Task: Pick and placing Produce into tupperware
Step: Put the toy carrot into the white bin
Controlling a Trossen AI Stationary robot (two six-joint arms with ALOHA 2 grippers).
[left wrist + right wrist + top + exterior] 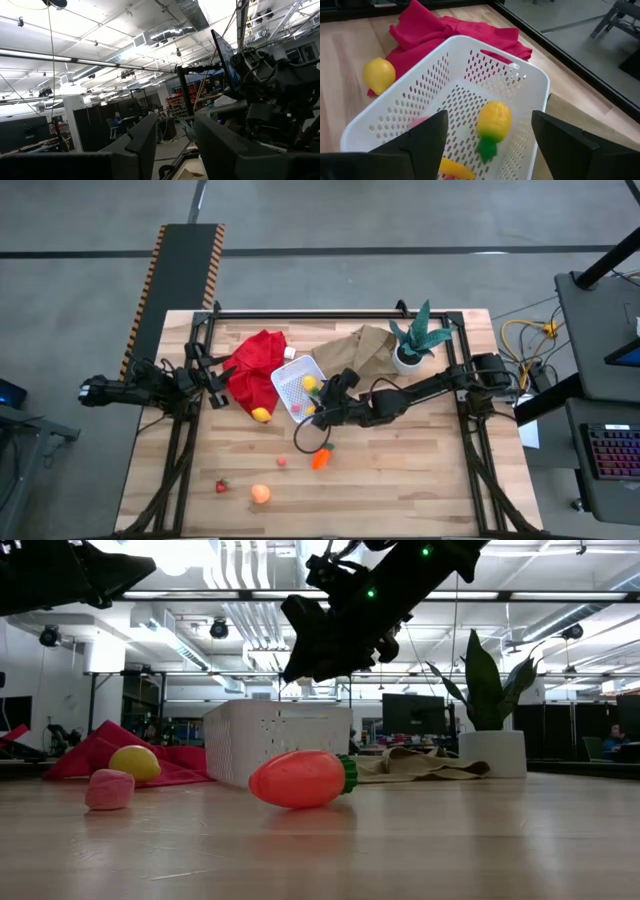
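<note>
The white perforated tupperware (296, 387) (455, 100) (278, 742) stands mid-table with one edge on the red cloth. Inside it lie a yellow fruit with a green top (493, 122), a yellow piece (452, 169) and something pink. My right gripper (322, 404) (489, 120) (320, 640) hangs open and empty above the container's near-right part. The orange carrot (321, 458) (300, 778) lies on its side on the table. A lemon (261, 415) (379, 75) (135, 762) sits by the cloth's edge. A pink piece (282, 462) (110, 789), a red berry (221, 486) and a peach ball (260, 494) rest nearer. My left gripper (213, 375) (175, 137) waits open at the table's left edge.
The red cloth (255, 365) (450, 35) lies left of the container. A brown cloth and a potted plant (415, 345) (490, 720) stand behind and to the right. Bare wood spreads along the near edge and near right.
</note>
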